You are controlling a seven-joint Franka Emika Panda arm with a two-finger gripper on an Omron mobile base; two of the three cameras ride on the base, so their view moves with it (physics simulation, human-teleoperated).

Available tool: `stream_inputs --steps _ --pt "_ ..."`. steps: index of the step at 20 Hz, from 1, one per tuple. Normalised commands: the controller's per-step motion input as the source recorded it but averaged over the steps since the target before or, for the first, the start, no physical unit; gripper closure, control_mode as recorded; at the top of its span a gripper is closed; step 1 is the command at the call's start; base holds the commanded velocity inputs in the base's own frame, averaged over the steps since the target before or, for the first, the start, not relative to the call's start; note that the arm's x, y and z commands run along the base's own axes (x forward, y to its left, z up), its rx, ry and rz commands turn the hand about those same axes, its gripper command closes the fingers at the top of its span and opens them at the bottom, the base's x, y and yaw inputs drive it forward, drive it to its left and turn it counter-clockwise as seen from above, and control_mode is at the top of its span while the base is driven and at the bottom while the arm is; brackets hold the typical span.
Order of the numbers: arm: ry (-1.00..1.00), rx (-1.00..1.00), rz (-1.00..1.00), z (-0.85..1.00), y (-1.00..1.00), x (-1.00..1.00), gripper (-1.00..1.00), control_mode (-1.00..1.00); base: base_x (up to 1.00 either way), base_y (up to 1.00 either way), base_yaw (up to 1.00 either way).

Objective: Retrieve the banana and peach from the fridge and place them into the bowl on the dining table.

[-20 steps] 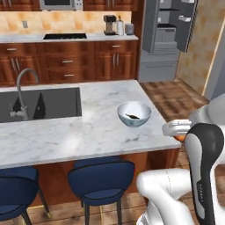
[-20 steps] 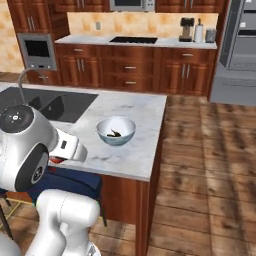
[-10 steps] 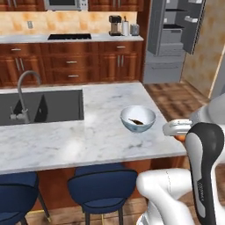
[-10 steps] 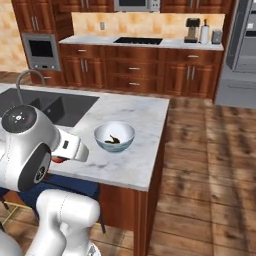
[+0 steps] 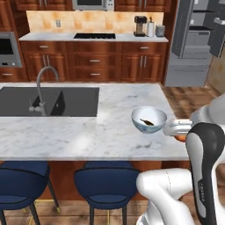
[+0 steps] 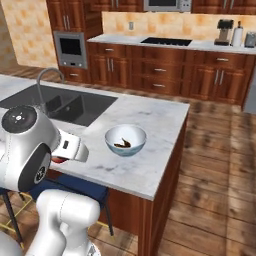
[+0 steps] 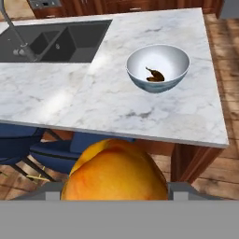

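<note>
My gripper (image 7: 116, 192) is shut on the peach (image 7: 115, 172), a round orange-red fruit that sits low and large in the hand view. The peach (image 5: 181, 138) also peeks out under the hand near the dining table's (image 5: 88, 132) right front corner, and the peach (image 6: 59, 160) shows below the hand in the right base view. The pale bowl (image 5: 149, 119) (image 6: 125, 140) (image 7: 158, 67) stands on the marble top near that end, ahead of the gripper. Inside it lies the dark curved banana (image 5: 147, 121) (image 6: 123, 145) (image 7: 154, 74). The grey fridge (image 5: 193, 44) stands far back right.
A dark sink (image 5: 48, 101) with an arched tap (image 5: 41, 90) is set into the table's left part. Blue stools (image 5: 105, 180) stand under the near edge. The wall counter (image 5: 92, 37) with a coffee maker runs along the back. Wooden floor (image 6: 215, 165) lies right of the island.
The whole picture has shifted, so the camera has moved along the island; the bowl now lies more centrally ahead. The peach stays in the gripper.
</note>
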Motion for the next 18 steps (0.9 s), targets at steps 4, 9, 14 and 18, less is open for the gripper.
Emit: stream_inputs --steps 4,9,14,18 --pt "0.01 0.01 0.07 -0.08 -0.09 0.15 1.00 -1.00 0.11 -0.07 0.15" --pt "0.00 0.00 0.00 -0.07 -0.67 0.26 1.00 -1.00 0.00 0.00 0.00" --pt "0.05 0.01 -0.02 -0.03 -0.55 0.44 1.00 -1.00 0.00 0.00 0.00" --pt "0.13 0.01 -0.05 0.00 -0.20 0.78 1.00 -1.00 0.00 0.00 0.00"
